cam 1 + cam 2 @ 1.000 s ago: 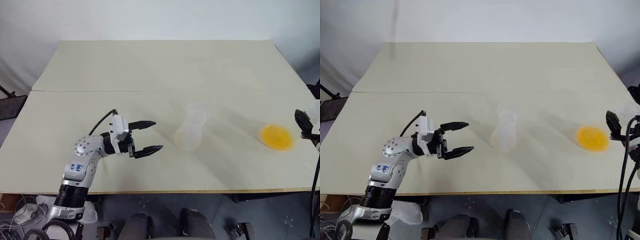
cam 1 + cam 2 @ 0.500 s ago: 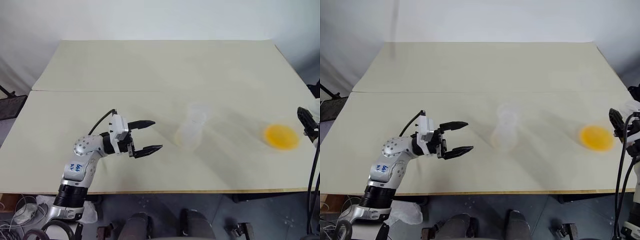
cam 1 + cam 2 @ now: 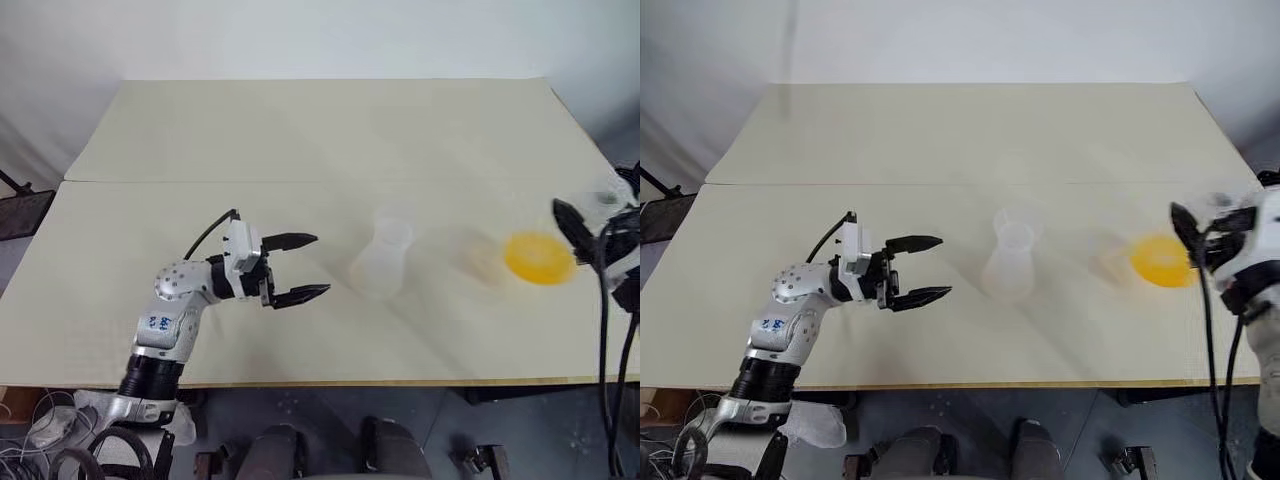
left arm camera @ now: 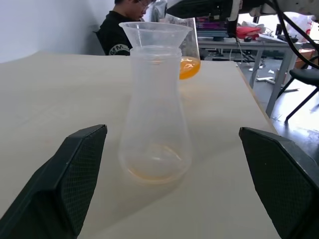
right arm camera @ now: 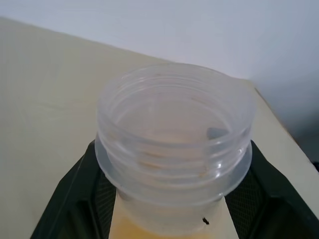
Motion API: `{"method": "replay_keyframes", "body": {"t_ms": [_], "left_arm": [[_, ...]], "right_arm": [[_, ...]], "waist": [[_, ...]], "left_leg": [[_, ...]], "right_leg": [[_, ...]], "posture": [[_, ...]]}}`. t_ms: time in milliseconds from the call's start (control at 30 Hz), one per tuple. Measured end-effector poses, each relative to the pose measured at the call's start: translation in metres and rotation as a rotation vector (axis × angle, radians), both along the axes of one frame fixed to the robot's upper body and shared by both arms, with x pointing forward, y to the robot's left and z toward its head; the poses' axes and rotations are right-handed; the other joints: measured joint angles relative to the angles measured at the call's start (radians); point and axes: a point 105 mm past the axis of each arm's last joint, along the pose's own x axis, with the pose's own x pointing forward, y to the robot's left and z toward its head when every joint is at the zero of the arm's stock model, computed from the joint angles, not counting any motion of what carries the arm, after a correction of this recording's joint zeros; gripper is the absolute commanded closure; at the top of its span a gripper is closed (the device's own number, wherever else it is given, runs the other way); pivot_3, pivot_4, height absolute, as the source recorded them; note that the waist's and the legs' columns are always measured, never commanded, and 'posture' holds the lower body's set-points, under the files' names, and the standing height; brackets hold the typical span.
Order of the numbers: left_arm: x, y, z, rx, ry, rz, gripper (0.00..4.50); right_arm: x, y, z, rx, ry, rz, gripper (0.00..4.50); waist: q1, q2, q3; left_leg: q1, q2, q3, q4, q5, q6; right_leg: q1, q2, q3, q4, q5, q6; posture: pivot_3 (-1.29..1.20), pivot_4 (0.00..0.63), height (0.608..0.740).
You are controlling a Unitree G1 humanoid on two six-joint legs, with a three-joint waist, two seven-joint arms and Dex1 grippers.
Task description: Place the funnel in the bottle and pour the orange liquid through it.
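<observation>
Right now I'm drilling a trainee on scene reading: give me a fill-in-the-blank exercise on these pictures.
The funnel sits in the neck of the ___. The left gripper's fingers stand ___. The right gripper is ___ on the clear container of orange liquid.
Missing: bottle; open; shut.

My two head cameras look down and forward over the pale beige counter (image 3: pixel 330 140), sharing nearly the same wide, distant scene, slightly offset sideways. My left wrist camera sits low and close, facing level across the counter at the clear flask-like plastic bottle (image 4: pixel 154 124) in mid-frame. My right wrist camera looks very near onto the clear threaded-rim plastic cup (image 5: pixel 174 144).
</observation>
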Motion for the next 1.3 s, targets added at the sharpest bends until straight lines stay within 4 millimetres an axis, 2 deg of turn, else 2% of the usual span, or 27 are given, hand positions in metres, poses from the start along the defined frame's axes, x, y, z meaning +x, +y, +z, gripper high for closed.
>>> {"method": "replay_keyframes", "body": {"t_ms": [167,367,567,733,1033,1300], "left_arm": [[0.01,0.004,0.0,0.016,-0.007,-0.017,0.0],[0.029,0.016,0.011,0.069,-0.039,-0.091,0.0],[0.035,0.016,0.01,0.089,-0.043,-0.149,0.0],[0.035,0.009,0.008,0.081,-0.042,-0.179,0.0],[0.03,-0.002,0.012,0.062,-0.066,-0.205,0.0],[0.026,-0.005,0.012,0.059,-0.063,-0.211,0.0]], "right_arm": [[0.001,0.031,0.009,-0.182,0.004,0.012,2.05],[0.016,0.074,0.023,-0.417,-0.042,0.069,2.05],[0.024,0.099,0.015,-0.606,-0.026,0.124,2.05],[0.027,0.109,0.02,-0.752,-0.061,0.113,2.05],[0.025,0.123,0.022,-0.89,-0.111,0.125,2.05],[0.022,0.138,0.032,-1.033,-0.2,0.142,2.05]], "waist": [[0.0,0.0,0.0],[-0.002,0.0,0.0],[-0.003,0.0,0.0],[-0.002,0.0,0.0],[-0.003,-0.001,0.0],[-0.003,-0.001,0.0]], "left_leg": [[-0.002,0.0,-0.001,0.0,0.0,0.0],[-0.003,0.0,0.0,0.0,0.0,0.0],[-0.014,-0.001,-0.002,0.001,0.0,0.001],[-0.016,-0.001,-0.006,0.001,0.0,0.001],[-0.016,-0.001,-0.005,0.003,0.0,0.001],[-0.016,-0.001,-0.005,0.004,0.0,0.001]], "right_leg": [[-0.001,0.0,-0.001,-0.001,0.0,0.0],[-0.001,0.001,-0.002,-0.003,0.0,0.0],[-0.008,0.0,-0.007,-0.005,0.002,0.004],[-0.01,0.0,-0.011,-0.005,0.002,0.004],[-0.009,0.0,-0.01,-0.004,0.002,0.004],[-0.009,0.0,-0.01,-0.003,0.002,0.004]], "posture": [[0.0,0.15,0.74],[0.0,0.15,0.74],[0.0,0.15,0.74],[0.0,0.15,0.74],[0.0,0.15,0.74],[0.0,0.15,0.74]]}}
